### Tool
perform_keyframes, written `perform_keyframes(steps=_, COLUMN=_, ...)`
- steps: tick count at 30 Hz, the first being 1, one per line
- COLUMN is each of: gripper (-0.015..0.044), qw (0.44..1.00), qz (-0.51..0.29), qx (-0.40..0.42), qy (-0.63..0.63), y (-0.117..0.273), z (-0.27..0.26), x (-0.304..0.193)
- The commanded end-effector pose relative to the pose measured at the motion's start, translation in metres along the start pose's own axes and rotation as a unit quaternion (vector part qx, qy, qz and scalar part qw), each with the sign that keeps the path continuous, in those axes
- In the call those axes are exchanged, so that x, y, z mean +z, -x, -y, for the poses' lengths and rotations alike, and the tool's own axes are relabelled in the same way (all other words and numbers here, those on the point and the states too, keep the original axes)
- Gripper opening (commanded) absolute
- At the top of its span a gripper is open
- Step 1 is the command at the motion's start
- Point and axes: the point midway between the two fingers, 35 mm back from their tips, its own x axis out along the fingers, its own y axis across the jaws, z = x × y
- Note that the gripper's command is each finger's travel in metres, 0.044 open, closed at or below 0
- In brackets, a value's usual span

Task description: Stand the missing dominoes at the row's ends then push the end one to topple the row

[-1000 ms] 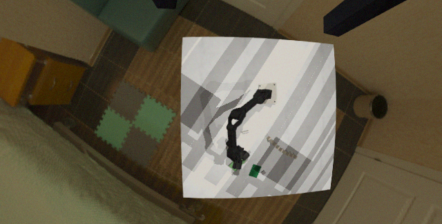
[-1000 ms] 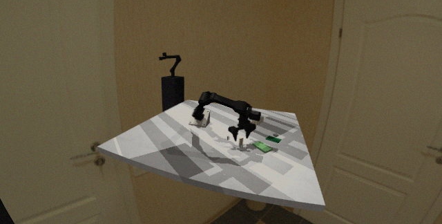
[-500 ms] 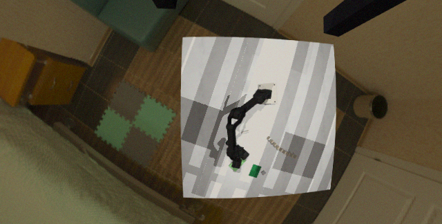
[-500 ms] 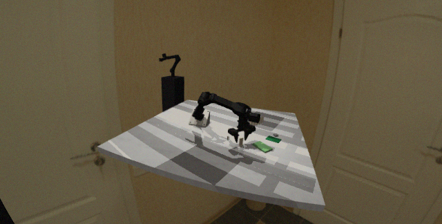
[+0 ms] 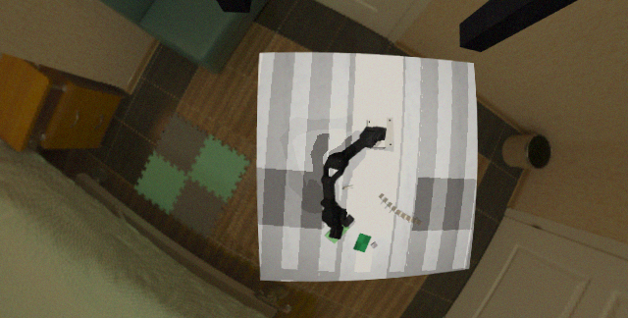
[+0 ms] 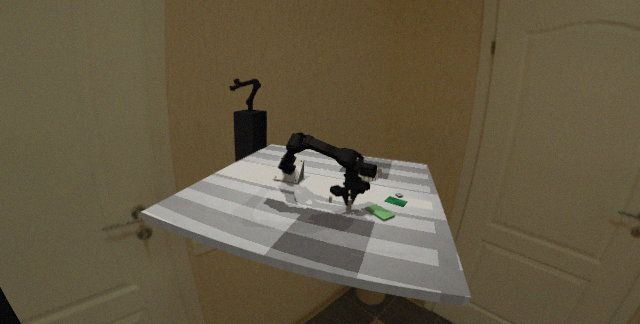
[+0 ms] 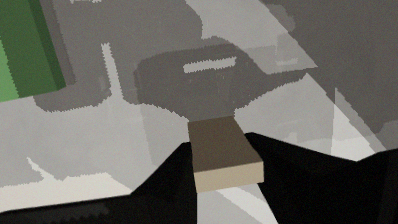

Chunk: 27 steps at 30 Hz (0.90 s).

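My gripper point(image 5: 337, 232) point(image 6: 349, 203) point(image 7: 218, 146) is low over the striped table point(image 5: 442, 87) point(image 6: 225, 214), near its front edge. In the wrist view its two black fingers are shut on a tan domino point(image 7: 225, 155), one on each side. The row of standing dominoes point(image 5: 398, 209) runs diagonally to the right of the gripper, well apart from it. A loose domino point(image 5: 347, 186) point(image 6: 330, 198) lies on the table behind the gripper. Another small loose piece point(image 5: 374, 244) point(image 6: 398, 195) lies beside the dark green pad point(image 5: 363, 241) point(image 6: 395, 201).
A light green pad point(image 5: 332, 238) point(image 6: 379, 211) point(image 7: 25, 50) lies right by the gripper, partly under it in the overhead view. The arm's base plate point(image 5: 389, 136) point(image 6: 295, 174) sits at the table's middle. Doors, a green sofa and a bin surround the table.
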Motion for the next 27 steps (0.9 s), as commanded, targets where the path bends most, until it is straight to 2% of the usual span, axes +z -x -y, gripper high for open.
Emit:
perform_keyframes(steps=1, gripper=0.0107, qw=1.0, qz=0.001, qx=0.003, qy=0.002, y=0.003, z=-0.001, x=0.0)
perform_keyframes(steps=9, gripper=0.0107, qw=0.998, qz=0.045, qx=0.038, qy=0.012, y=0.125, z=0.001, x=-0.003)
perform_keyframes(steps=15, gripper=0.0107, qw=0.998, qz=0.047, qx=0.04, qy=0.022, y=0.133, z=0.0, x=-0.006)
perform_keyframes(steps=18, gripper=0.0107, qw=0.987, qz=0.037, qx=0.041, qy=0.151, y=0.134, z=-0.031, x=-0.036)
perform_keyframes(steps=22, gripper=0.0107, qw=0.938, qz=0.025, qx=0.039, qy=0.343, y=0.136, z=-0.068, x=-0.089)
perform_keyframes(steps=27, gripper=0.0107, qw=0.811, qz=0.009, qx=0.024, qy=0.584, y=0.137, z=-0.1, x=-0.167)
